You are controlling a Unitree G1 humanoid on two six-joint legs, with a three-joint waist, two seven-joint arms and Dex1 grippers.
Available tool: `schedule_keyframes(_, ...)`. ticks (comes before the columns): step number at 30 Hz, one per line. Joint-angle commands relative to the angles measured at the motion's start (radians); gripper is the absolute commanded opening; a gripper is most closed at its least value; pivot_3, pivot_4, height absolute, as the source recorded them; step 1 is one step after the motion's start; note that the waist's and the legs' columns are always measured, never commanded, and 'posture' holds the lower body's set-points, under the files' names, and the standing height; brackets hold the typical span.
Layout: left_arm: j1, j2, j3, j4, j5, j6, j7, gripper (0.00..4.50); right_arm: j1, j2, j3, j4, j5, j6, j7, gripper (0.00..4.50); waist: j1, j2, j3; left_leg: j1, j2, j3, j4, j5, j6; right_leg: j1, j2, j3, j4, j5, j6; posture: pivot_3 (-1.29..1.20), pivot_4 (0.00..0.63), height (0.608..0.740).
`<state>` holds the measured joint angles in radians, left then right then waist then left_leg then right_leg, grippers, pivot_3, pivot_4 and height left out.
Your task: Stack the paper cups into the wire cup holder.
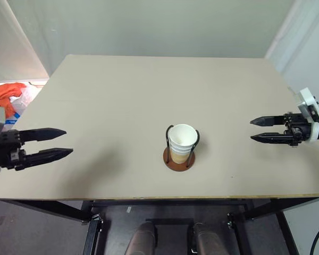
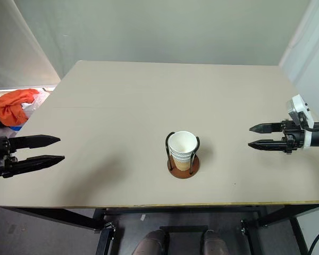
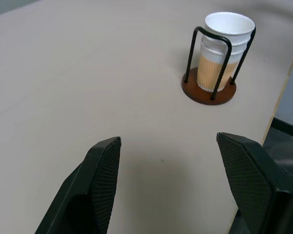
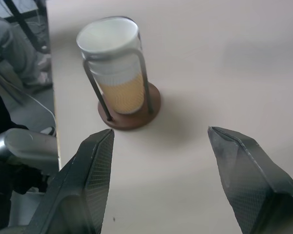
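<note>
A: Tan-yellow ribbed paper cups point(image 1: 182, 143), white-rimmed, sit nested upright inside the black wire cup holder point(image 1: 179, 159) on its reddish-brown disc base, near the front edge of the beige surface point(image 1: 149, 90).

B: End effectors?

A: Left end effector point(image 1: 61, 142) and right end effector point(image 1: 258, 129) both released, empty, well apart either side. Orange cloth point(image 1: 8, 94) lies beyond the left edge.
</note>
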<state>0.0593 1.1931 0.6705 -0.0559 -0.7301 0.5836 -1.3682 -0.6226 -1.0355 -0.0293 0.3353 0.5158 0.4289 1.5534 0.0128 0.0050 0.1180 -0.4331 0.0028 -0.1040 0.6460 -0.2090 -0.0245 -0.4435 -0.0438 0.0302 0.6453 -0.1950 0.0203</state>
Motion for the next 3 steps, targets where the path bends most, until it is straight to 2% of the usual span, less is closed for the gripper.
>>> schedule_keyframes(1,-0.004,-0.002,0.029,-0.011,0.011,-0.002,-0.005,3.41,-0.028,0.0,-0.035,-0.013,-0.003,-0.012,0.004,3.26,-0.001,0.0,0.0,0.0,0.0,0.0,0.0,0.0,0.0,0.0,0.0,0.0,0.0,0.0,0.0,0.0,0.15,0.74)
schedule_keyframes(3,-0.012,-0.001,0.018,-0.006,0.019,-0.009,-0.005,3.41,-0.03,0.007,-0.032,-0.018,-0.007,-0.008,-0.003,3.26,-0.002,0.0,0.0,-0.001,0.0,0.0,0.0,0.0,0.0,-0.001,0.0,0.0,0.0,0.0,0.0,0.0,0.15,0.74)
